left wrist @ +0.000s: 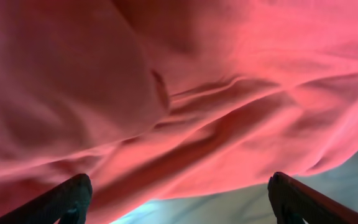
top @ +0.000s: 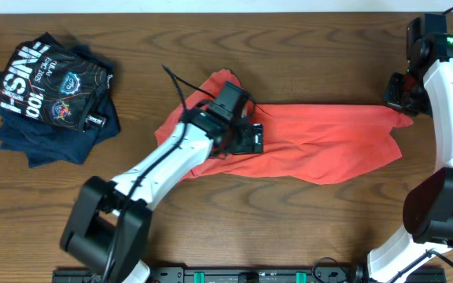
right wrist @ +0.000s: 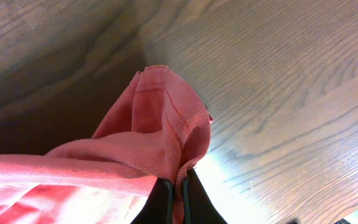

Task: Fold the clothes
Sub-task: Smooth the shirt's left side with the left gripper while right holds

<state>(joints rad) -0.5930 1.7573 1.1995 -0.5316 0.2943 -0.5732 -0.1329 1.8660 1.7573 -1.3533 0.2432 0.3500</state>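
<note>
The red-orange T-shirt [top: 329,141] is pinched at one corner by the right gripper [right wrist: 179,188], probably for tensioning. The left gripper [left wrist: 179,208] is held wide, empty.

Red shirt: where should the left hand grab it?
Probably pinch the red T-shirt at its left-end edge, coming from the left side. The cloth is rumpled, but an edge offers a bite, and the right hand pinches the opposite corner, so both could stretch it.

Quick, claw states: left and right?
Left claw: open, over the red-orange T-shirt.
Right claw: closed, pinching the T-shirt's edge.
</note>
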